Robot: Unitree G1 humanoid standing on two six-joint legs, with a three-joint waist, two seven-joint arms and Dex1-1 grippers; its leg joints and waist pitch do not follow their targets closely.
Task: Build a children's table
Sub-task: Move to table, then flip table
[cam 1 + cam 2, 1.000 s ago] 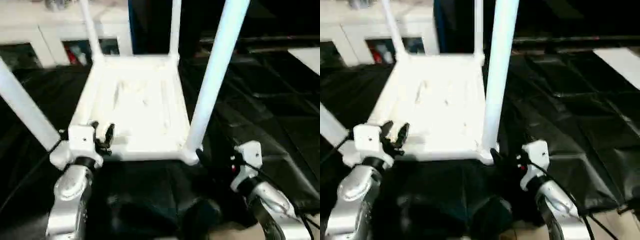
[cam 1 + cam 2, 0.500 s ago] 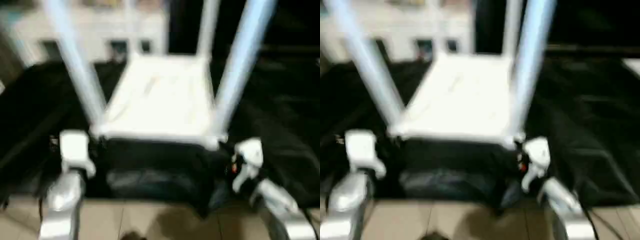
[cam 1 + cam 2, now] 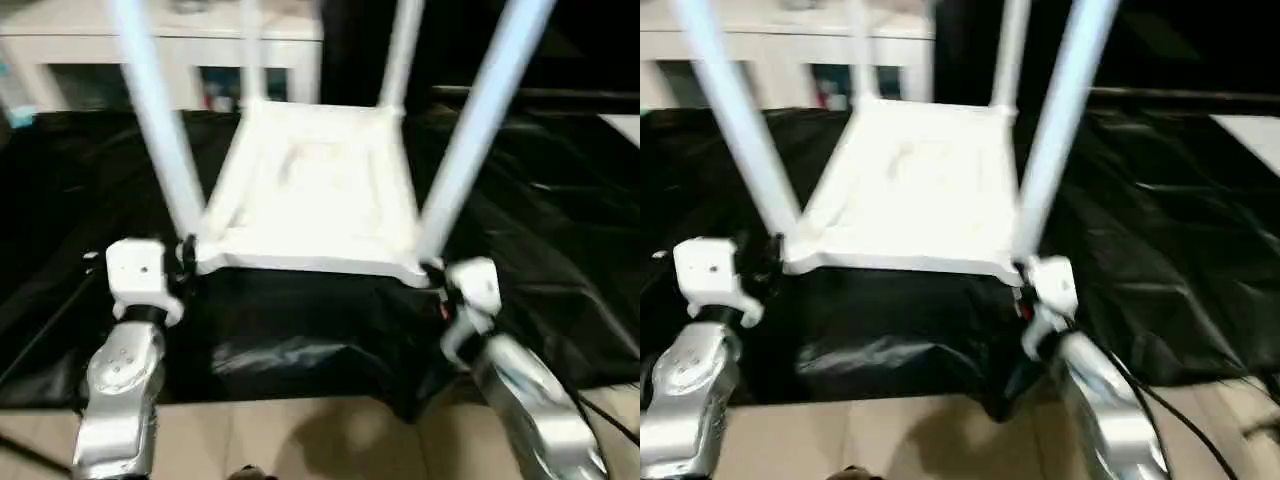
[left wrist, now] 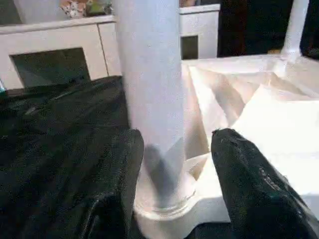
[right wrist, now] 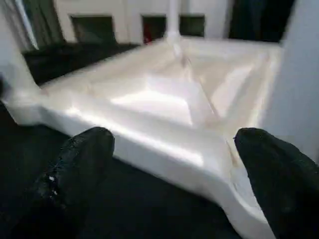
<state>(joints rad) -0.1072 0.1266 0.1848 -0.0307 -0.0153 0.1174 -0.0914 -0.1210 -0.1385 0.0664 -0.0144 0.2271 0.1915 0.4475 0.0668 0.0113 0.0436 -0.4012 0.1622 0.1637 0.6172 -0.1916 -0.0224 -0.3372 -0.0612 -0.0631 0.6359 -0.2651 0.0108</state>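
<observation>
The upside-down tabletop (image 3: 310, 190) lies on the black sheet (image 3: 560, 230) just ahead of both pincers, its legs upright: the left pincer (image 4: 174, 164), half open, straddles the near-left leg (image 4: 149, 89) without gripping, while the right pincer (image 5: 174, 164) gapes wide, empty, before the near-right corner.

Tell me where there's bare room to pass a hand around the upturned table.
Free: black sheet right of the tabletop, and left of it. Crowded: near corners, where left gripper straddles a leg and right gripper faces the edge.
</observation>
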